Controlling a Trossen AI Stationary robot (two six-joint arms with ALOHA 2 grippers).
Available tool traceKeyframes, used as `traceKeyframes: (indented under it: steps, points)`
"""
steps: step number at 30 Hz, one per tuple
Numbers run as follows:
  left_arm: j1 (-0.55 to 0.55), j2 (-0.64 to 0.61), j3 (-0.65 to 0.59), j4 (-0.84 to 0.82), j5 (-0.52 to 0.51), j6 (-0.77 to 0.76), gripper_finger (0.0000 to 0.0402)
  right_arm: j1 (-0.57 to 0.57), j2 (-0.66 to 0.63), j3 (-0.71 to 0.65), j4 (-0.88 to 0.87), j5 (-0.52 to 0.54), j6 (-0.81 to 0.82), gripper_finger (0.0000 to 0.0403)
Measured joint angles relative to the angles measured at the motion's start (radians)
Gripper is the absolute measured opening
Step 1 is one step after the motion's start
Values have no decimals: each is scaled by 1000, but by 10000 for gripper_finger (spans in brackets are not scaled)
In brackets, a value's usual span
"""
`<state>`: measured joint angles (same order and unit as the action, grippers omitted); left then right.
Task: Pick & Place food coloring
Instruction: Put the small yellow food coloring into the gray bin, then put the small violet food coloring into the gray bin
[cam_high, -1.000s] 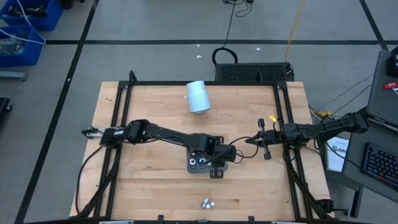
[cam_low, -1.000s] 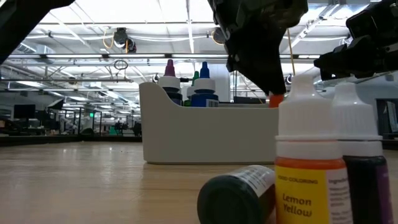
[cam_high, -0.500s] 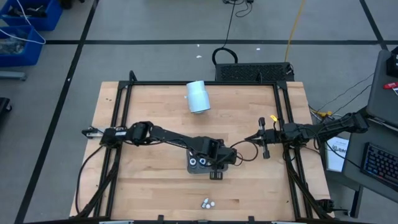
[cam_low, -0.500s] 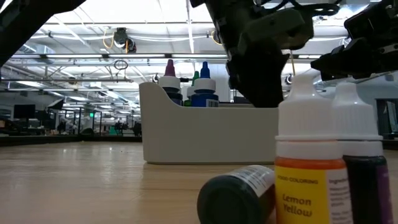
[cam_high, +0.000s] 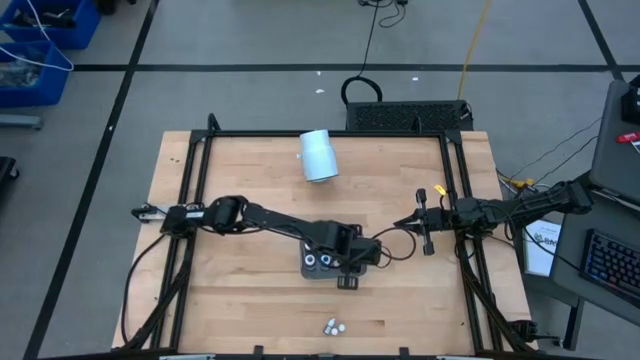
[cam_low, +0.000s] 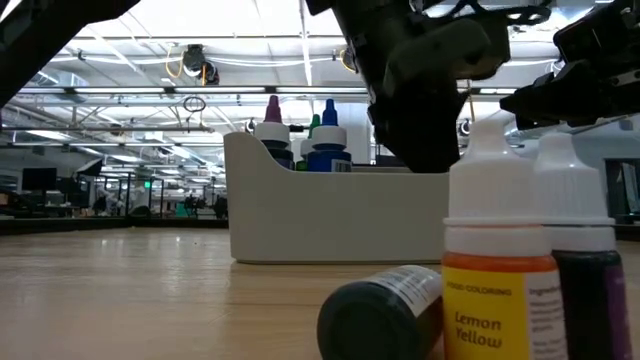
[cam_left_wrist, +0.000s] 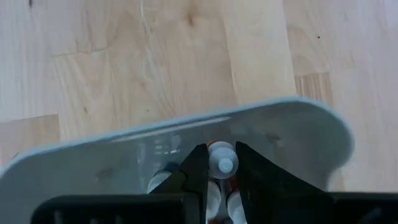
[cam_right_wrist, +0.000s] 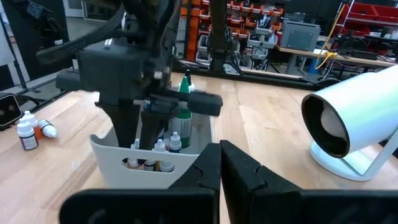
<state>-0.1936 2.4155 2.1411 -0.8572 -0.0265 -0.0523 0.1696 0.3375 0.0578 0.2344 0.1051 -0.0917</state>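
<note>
Left wrist view shows the left end effector (cam_left_wrist: 221, 167) pinching a food coloring bottle (cam_left_wrist: 222, 160) inside the tray (cam_left_wrist: 298, 124), which already holds several, while three bottles (cam_high: 333, 326) wait on the tabletop (cam_high: 250, 180); the right end effector (cam_high: 401, 226), pressed together, idles nearby.

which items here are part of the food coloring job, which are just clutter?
Job:
- food coloring bottles in the tray
- grey tray
- loose bottles near the table's front edge
- left end effector, closed on a bottle in the tray
- right end effector, shut, waiting right of the tray

Lying about:
- pale-blue cylinder
</note>
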Motion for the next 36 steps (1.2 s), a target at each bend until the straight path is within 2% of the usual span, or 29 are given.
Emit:
traceKeyframes:
  steps: [12, 23, 28, 32, 34, 36]
  points:
    - [6, 22, -2, 5, 12, 5, 69, 0, 0, 0, 0, 0, 0, 0]
    - [-5, 4, -2, 21, 56, 20, 161, 0, 0, 0, 0, -1, 1, 0]
    - [-22, -130, -1, -24, 54, 38, 171, 0, 0, 0, 1, -1, 1, 0]
    - [-58, -304, 1, -107, 39, 46, 172, 0, -1, 0, 3, -1, 1, 0]
    - [-83, -395, 1, -161, -7, 48, 172, 0, -2, 0, 2, -3, 1, 0]
    - [-125, -499, -1, -210, -100, 47, 171, 0, -3, 0, 6, -3, 1, 0]
